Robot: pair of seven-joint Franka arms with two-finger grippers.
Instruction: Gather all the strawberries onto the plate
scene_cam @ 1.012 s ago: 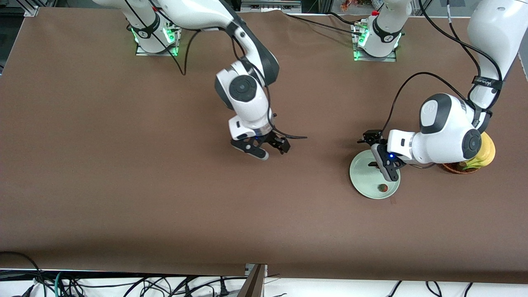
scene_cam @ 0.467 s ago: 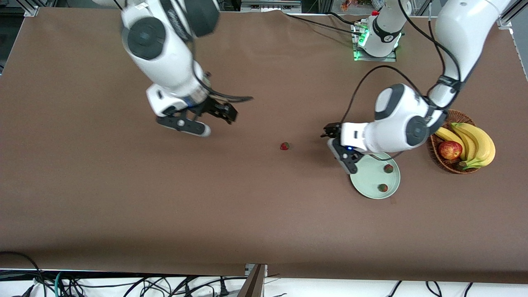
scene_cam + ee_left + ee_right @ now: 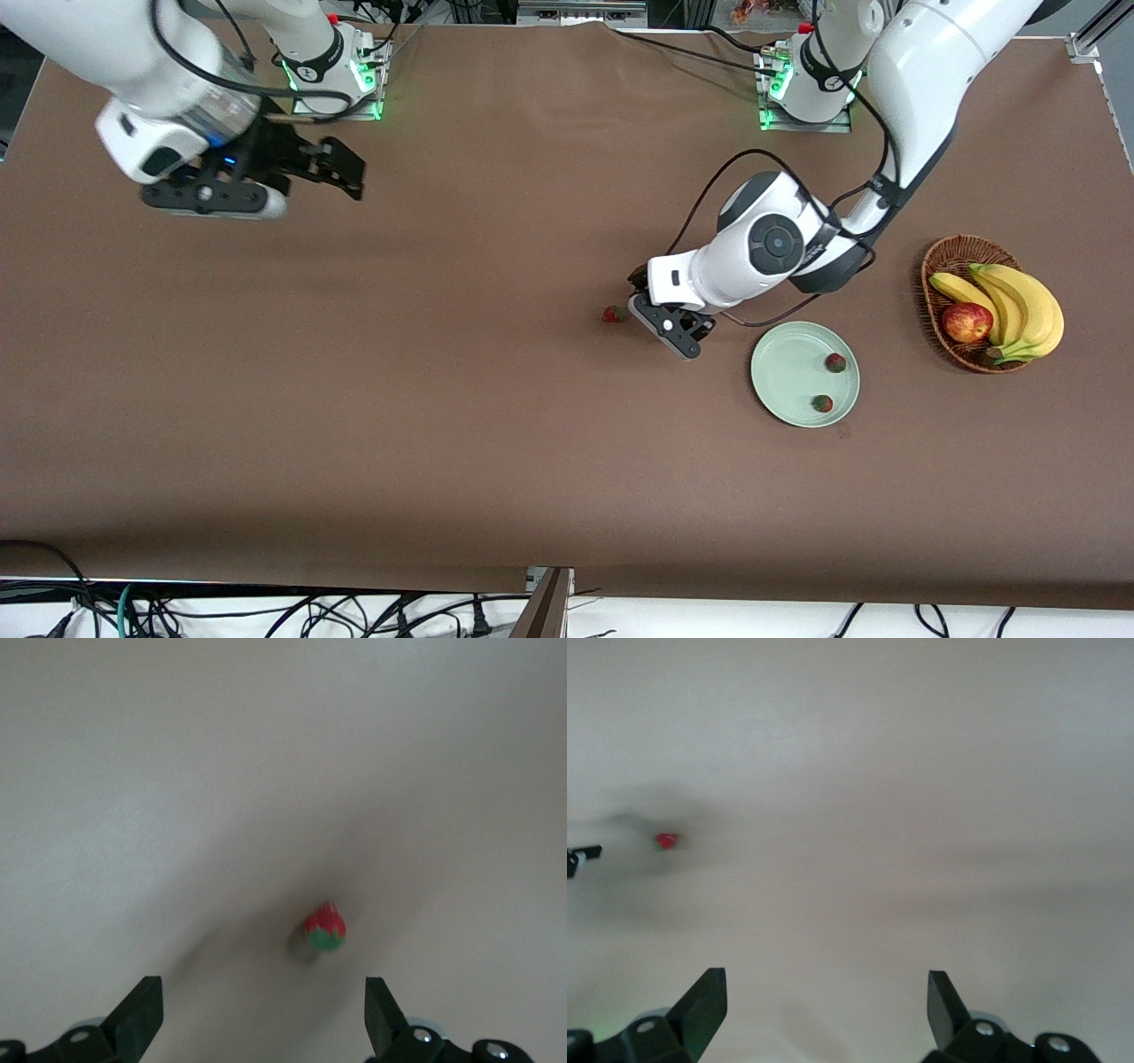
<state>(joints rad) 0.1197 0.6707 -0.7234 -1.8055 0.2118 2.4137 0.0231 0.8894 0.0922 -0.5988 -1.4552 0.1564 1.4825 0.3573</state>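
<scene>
Having left the plate (image 3: 784, 381), where two berries (image 3: 834, 361) now lie, the left gripper (image 3: 666, 321) was brought, spread and empty, just beside the last berry (image 3: 611, 314) on the bench (image 3: 443, 399). The right gripper (image 3: 266, 177), spread too, was withdrawn.

Wide table w/ a matte brown cloth cover (image 3: 443, 399) fills the front view. Tangle of black cables (image 3: 266, 611) on a white floor along its near edge. Aluminium frame rails (image 3: 62, 22) at the top corners; lighting even, soft shadows.

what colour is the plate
Pale mint green plate, plain and glossy; it shows best in the front view.
</scene>
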